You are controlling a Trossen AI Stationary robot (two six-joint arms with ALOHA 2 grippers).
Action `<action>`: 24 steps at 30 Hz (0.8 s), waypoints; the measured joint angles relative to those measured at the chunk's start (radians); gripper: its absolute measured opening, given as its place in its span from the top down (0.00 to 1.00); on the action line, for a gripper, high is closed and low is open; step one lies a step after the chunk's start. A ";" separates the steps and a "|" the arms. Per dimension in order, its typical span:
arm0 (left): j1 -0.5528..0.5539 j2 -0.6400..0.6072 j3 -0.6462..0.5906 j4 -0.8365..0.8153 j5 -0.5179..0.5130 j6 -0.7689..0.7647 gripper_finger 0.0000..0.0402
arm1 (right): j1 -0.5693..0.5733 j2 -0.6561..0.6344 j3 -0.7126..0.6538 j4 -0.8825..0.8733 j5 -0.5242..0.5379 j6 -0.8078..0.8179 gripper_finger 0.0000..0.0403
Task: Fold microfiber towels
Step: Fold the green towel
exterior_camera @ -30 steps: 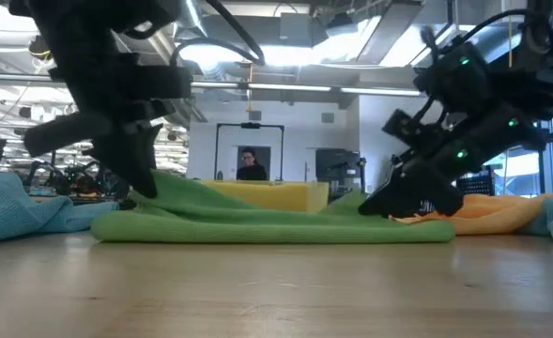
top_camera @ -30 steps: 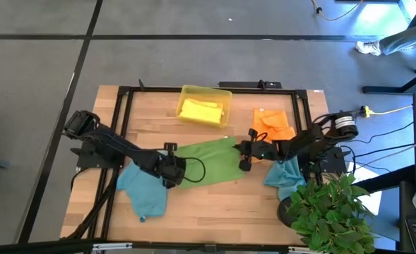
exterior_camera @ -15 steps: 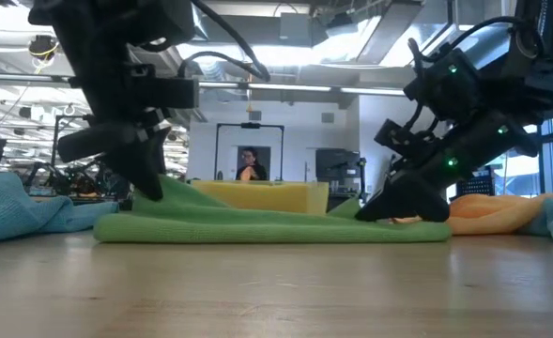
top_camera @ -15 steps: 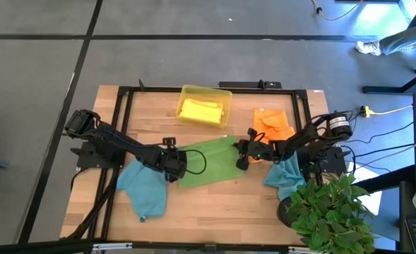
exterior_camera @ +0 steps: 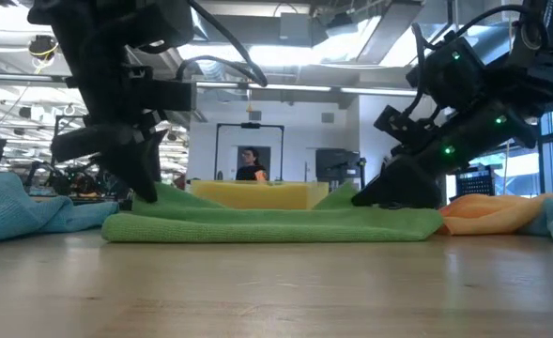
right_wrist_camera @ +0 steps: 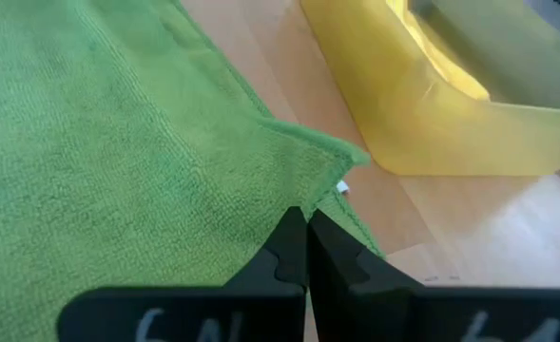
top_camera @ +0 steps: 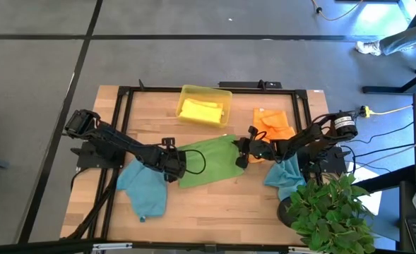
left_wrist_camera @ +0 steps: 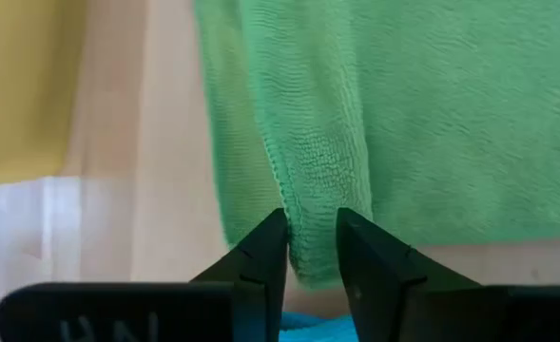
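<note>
Two grippers are on the green towel [top_camera: 209,161] right now, one at each end of it, and it's lying mid-worktop [top_camera: 215,201] bunched into a low flat fold. Starting at the near edge of the worktop, there's a teal-blue towel [top_camera: 144,188] crumpled on the left, and a second teal-blue towel [top_camera: 285,176] on the right, next to a leafy plant [top_camera: 328,212]. Just past those, the left gripper [top_camera: 174,164] has its fingers [left_wrist_camera: 260,256] closing on the left edge of the green towel, a fold of cloth between them. The right gripper [top_camera: 241,151] is at the towel's far right corner, fingers [right_wrist_camera: 294,249] pressed together on the corner. In the low view both ends are only barely lifted off the wood. Farther back, the orange towel [top_camera: 272,124] sits flat just beyond the right gripper, and the translucent yellow tray [top_camera: 186,95] near the back edge has the yellow towel [top_camera: 200,111] folded inside it. Way behind the worktop a person [exterior_camera: 249,163] is standing in the room.
</note>
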 joint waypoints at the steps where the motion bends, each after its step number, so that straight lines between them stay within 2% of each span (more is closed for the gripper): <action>1: 0.000 0.000 0.000 0.000 0.007 0.001 0.81 | 0.002 0.000 0.000 -0.001 0.000 0.000 1.00; 8: 0.000 0.000 0.000 0.000 0.024 0.019 0.98 | 0.033 0.000 0.000 0.000 0.050 -0.020 1.00; 11: -0.003 0.000 0.006 0.000 0.015 0.021 0.99 | 0.057 -0.008 0.000 0.002 0.100 -0.042 1.00; 15: -0.003 0.000 0.022 -0.026 -0.034 0.022 1.00 | 0.073 -0.035 0.000 0.002 0.111 -0.052 1.00; 19: 0.010 0.000 0.023 -0.035 -0.098 0.008 1.00 | 0.073 -0.048 0.000 -0.006 0.114 -0.018 1.00; 24: 0.036 0.000 0.023 -0.035 -0.101 -0.004 1.00 | 0.056 -0.048 0.000 -0.052 0.136 0.052 1.00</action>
